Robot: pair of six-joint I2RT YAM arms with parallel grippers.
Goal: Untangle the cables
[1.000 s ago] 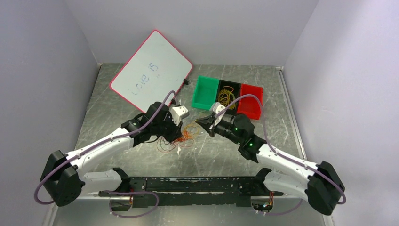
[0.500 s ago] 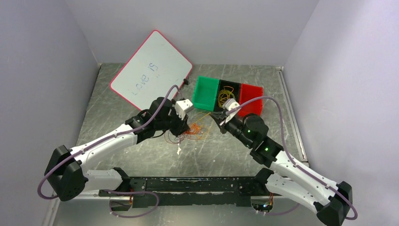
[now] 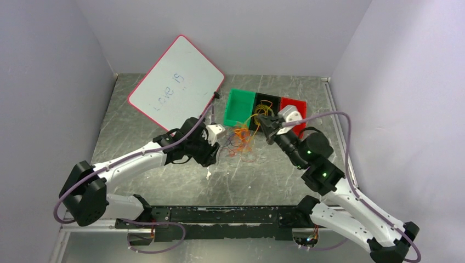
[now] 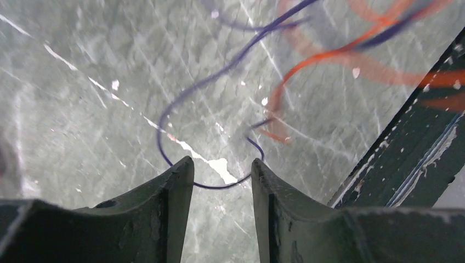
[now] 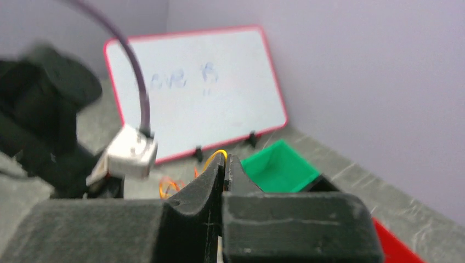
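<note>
Cables (image 3: 241, 141) are hanging in the air, between the tips of the two arms and just in front of the black bin (image 3: 270, 98). In the top view the bunch is stretching along a line from lower left to upper right, with the left jaws at one end and the right jaws at the other.

Right jaws are sitting fully closed, tips together. A yellow loop (image 5: 215, 155) is arcing out of the tips, so it is apparently being pinched there.

Left jaws are standing partly apart, gripping nothing. A dark loop (image 4: 159, 142) is hanging above the table, its bend running across the gap at the tips, with orange strands trailing beyond.

Judgement: the left jaws are sitting nearer the dark loop. The coming move is hinging on closing on that bend, then pulling away from the right jaws along the bunch's axis.
</note>
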